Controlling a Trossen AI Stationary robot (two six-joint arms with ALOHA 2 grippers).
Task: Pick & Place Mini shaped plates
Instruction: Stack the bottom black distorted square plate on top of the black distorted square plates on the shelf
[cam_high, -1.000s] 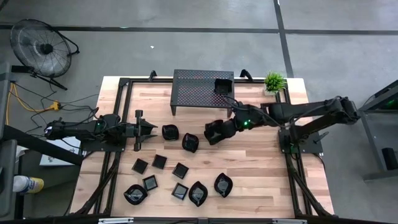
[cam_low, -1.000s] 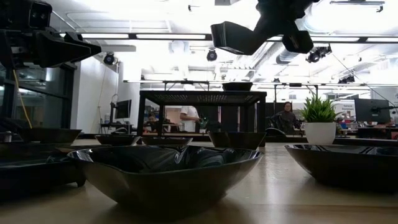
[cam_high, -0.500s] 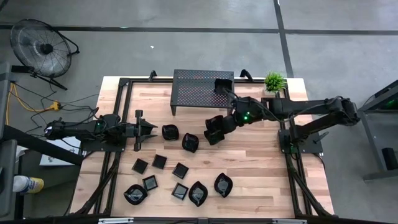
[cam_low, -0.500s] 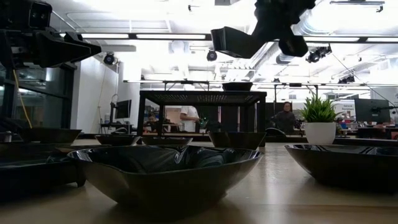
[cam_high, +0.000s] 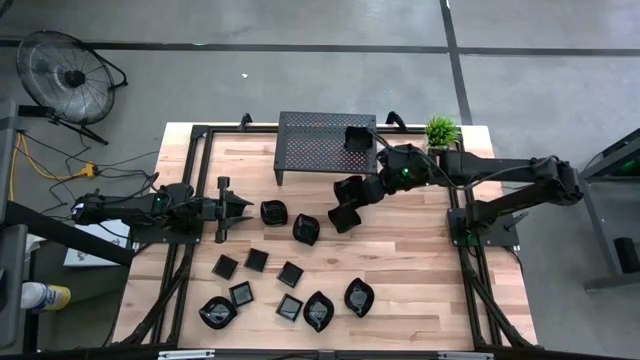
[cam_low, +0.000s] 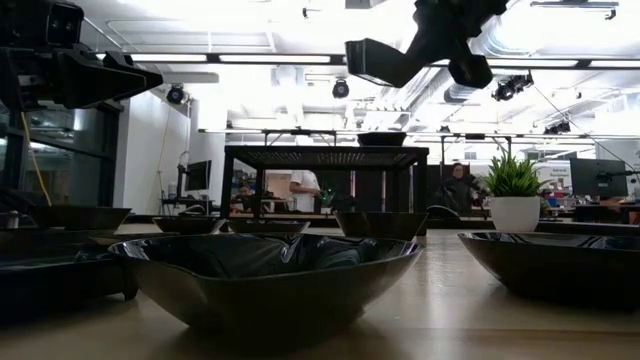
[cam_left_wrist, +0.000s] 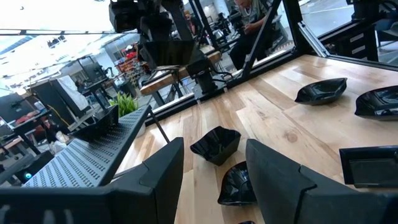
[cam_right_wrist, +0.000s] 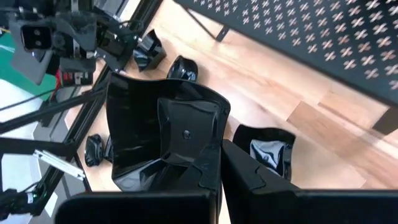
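Note:
Several mini shaped plates, glossy black, lie on the wooden table, among them one (cam_high: 273, 212), one (cam_high: 306, 229) and a group near the front (cam_high: 290, 273). One plate (cam_high: 358, 138) sits on the black perforated rack (cam_high: 315, 145). My right gripper (cam_high: 358, 190) hangs in front of the rack, shut on a square plate (cam_right_wrist: 165, 134) that is high above the table in the low view (cam_low: 385, 62). My left gripper (cam_high: 235, 208) waits at the table's left, level and open, with nothing between its fingers (cam_left_wrist: 168, 174). My right gripper pinches the square plate's rim wall (cam_right_wrist: 211, 155) between its two fingers, one finger (cam_right_wrist: 199, 177) on the hollow side and the other on the outer side. The fingers slant down from the table's right. The plate is lifted clear and tipped steeply.
Another plate (cam_right_wrist: 267, 152) lies on the table just below the held one. A small potted plant (cam_high: 441, 131) stands at the back right beside the rack. Black frame rails (cam_high: 190, 190) run along both table sides. Bare wood lies at the right (cam_high: 420, 260).
My right gripper has carried the square plate toward the table's far edge and the rack, staying shut on it. The plate stays clear of the table and tipped.

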